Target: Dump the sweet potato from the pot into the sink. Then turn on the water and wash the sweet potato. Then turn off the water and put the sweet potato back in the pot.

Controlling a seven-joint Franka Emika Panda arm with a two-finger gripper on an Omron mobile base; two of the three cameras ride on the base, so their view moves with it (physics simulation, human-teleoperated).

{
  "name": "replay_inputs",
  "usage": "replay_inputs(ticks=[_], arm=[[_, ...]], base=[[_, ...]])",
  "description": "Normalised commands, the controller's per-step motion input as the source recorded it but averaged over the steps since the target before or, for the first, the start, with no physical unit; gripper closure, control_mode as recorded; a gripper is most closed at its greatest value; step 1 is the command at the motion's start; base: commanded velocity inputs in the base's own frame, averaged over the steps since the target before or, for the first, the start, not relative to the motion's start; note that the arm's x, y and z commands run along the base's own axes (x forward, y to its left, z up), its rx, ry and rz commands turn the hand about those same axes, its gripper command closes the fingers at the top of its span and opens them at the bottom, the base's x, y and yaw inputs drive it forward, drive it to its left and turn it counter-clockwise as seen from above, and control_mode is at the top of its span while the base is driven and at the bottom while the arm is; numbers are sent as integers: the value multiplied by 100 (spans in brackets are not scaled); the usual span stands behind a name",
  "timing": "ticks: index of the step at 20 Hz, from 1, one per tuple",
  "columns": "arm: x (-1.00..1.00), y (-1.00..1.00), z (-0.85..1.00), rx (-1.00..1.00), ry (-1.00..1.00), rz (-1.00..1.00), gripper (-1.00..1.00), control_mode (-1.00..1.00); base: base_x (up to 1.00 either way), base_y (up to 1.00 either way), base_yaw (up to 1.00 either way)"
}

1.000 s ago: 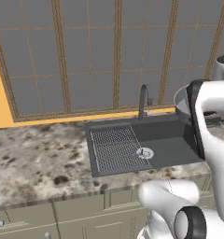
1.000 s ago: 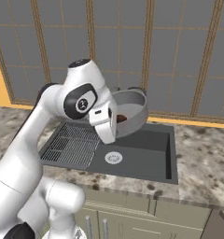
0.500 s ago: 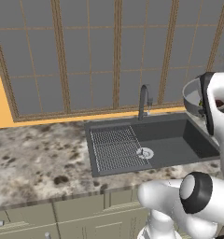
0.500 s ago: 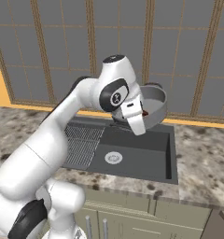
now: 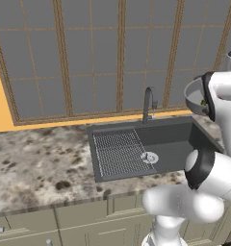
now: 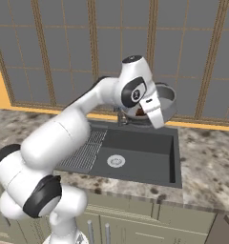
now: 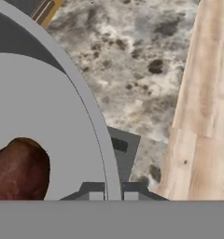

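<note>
Pot held aloft over the sink

The gripper (image 7: 114, 193) clamps the pot (image 7: 48, 116) rim; the sweet potato (image 7: 18, 168) lies inside, just beside the jaws.

kitchen, granite counter (image 5: 35, 163), recessed sink (image 5: 170, 144), gooseneck faucet (image 5: 147, 103), cabinets (image 5: 79, 221) below
</note>
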Motion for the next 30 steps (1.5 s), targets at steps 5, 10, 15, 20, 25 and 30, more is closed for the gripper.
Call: replay_inputs(ticks=[5, 10, 15, 20, 25, 30], arm=[[36, -26, -13, -17, 1, 0, 100, -100], [38, -18, -6, -22, 2, 0, 100, -100], [19, -19, 0, -29, 1, 0, 100, -100], [0, -42, 0, -22, 0, 1, 100, -100], [4, -29, 0, -16, -4, 2, 100, -100], [19, -9, 0, -17, -10, 2, 100, -100]], base=[[0, 0, 0], [0, 0, 0], [0, 0, 0], [0, 0, 0], [0, 0, 0], [0, 0, 0]])
